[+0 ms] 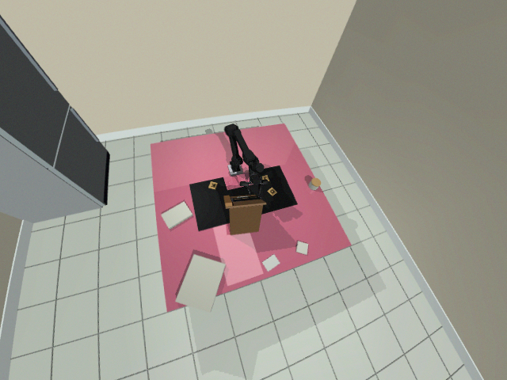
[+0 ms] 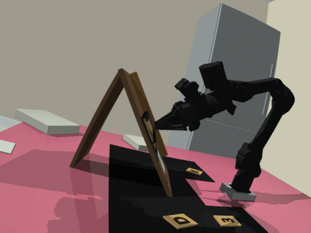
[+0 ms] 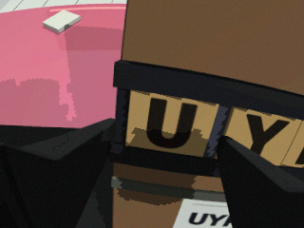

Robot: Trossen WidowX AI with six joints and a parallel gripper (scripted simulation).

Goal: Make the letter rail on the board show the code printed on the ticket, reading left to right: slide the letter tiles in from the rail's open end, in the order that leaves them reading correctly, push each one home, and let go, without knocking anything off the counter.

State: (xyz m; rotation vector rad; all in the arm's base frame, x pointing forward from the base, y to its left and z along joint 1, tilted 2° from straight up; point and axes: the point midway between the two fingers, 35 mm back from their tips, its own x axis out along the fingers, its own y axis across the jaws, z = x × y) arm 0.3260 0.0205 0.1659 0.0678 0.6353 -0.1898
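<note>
My gripper (image 1: 250, 194) (image 2: 156, 125) (image 3: 167, 135) is open at the rail's left end, one fingertip on each side of the U tile (image 3: 135, 114). The U tile sits inside the dark rail (image 3: 199, 83) on the leaning brown board (image 1: 245, 218) (image 2: 132, 92) (image 3: 214, 38). A dark gap separates it from the Y tile (image 3: 237, 128); another tile is cut off at the right edge. The ticket (image 3: 187, 209) below starts "UY"; my right finger hides the rest. Loose tiles D (image 1: 272, 191) (image 2: 181, 220), 3 (image 1: 264, 178) (image 2: 227, 220) and one unclear (image 1: 212, 185) (image 2: 194, 171) lie flat.
A black mat (image 1: 208, 212) (image 2: 135, 210) lies under the board. Pale flat boxes (image 1: 176, 214) (image 1: 201, 282) and small white blocks (image 1: 271, 262) (image 1: 302, 247) lie beyond it. A jar with a tan lid (image 1: 314, 184) stands near the pink counter's side edge.
</note>
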